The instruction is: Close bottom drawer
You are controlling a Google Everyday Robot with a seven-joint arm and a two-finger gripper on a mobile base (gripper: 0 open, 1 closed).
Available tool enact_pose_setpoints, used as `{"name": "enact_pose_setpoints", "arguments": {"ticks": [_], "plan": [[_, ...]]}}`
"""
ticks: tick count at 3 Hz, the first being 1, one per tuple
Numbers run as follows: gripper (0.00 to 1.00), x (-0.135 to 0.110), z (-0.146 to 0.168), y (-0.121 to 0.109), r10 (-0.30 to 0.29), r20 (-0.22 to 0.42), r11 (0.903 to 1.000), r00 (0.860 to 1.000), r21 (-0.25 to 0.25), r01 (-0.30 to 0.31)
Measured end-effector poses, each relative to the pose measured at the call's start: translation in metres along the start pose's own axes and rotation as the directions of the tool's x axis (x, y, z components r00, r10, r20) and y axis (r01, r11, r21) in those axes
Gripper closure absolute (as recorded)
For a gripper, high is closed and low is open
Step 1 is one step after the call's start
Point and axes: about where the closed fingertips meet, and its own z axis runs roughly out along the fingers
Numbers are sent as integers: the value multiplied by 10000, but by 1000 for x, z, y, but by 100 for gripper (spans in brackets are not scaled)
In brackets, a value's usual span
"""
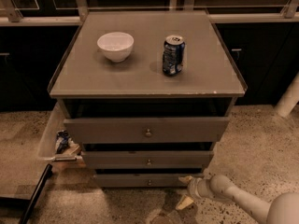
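Note:
The bottom drawer [140, 180] is the slimmest grey front at the foot of the cabinet, with a small brass knob [149, 182]. It stands pulled out a little, like the two wider drawers above it. My gripper [184, 190] is at the drawer's right end, low near the floor, on a white arm that comes in from the bottom right. One fingertip [186, 179] is at the drawer front's right edge and the other [183, 202] is lower, over the floor. The fingers are spread apart and hold nothing.
A white bowl [115, 45] and a blue can [173, 55] stand on the cabinet top [140, 78]. A clear bin [55, 141] with items sits on the floor at the left. A black bar [35, 192] lies at the bottom left. A white post [287, 97] stands at the right.

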Motion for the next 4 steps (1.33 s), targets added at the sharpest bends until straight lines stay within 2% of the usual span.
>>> {"name": "enact_pose_setpoints", "arguments": {"ticks": [1,2,3,4], "plan": [[0,0,-1,5,-2,1,10000,10000,0,2],[0,3,-28,42,-204,234,9989,9995,-424,214],[0,4,-68,82,-441,475,9979,9979,-460,463],[0,-13,-101,103,-1185,438,9923,9920,-309,1199]]}}
